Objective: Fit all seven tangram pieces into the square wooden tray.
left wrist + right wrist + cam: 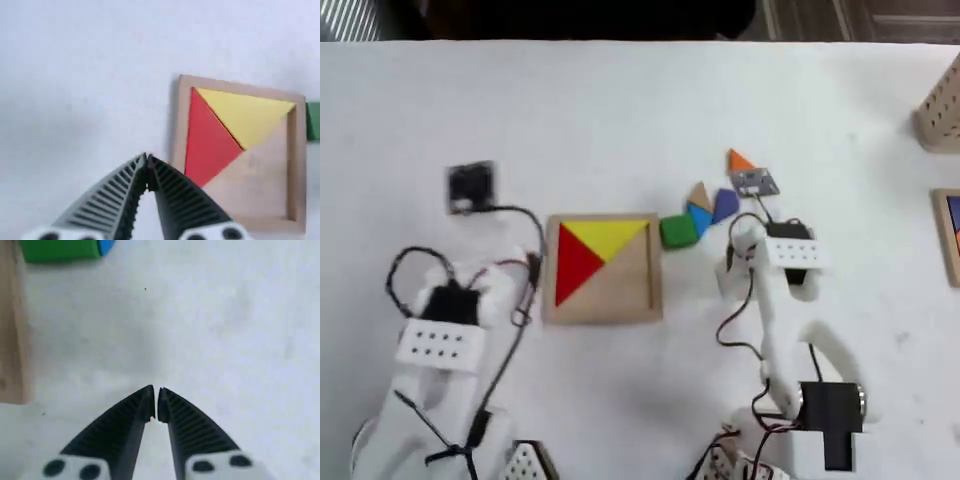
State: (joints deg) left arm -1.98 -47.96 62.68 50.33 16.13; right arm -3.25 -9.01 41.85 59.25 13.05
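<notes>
On the white table [620,110] seen from above, the square wooden tray [605,317] sits at the centre. The red triangle [575,265] and yellow triangle [605,238] are seated inside it, and its lower right half is bare. The green square [678,231] lies just beside the tray's upper right corner, and the blue piece [699,219], tan piece [700,194], purple piece [725,205] and orange piece [740,160] cluster beyond it. I have broad free table along the far side. One arm sits low at the tray's left, the other just to its right.

Through the left wrist camera, my left gripper [147,161] is pinched tip to tip on nothing, near the tray rim on the red triangle's side.

Through the right wrist camera, my right gripper [156,392] is likewise closed and empty over bare table, with the tray's edge and the green square ahead.
</notes>
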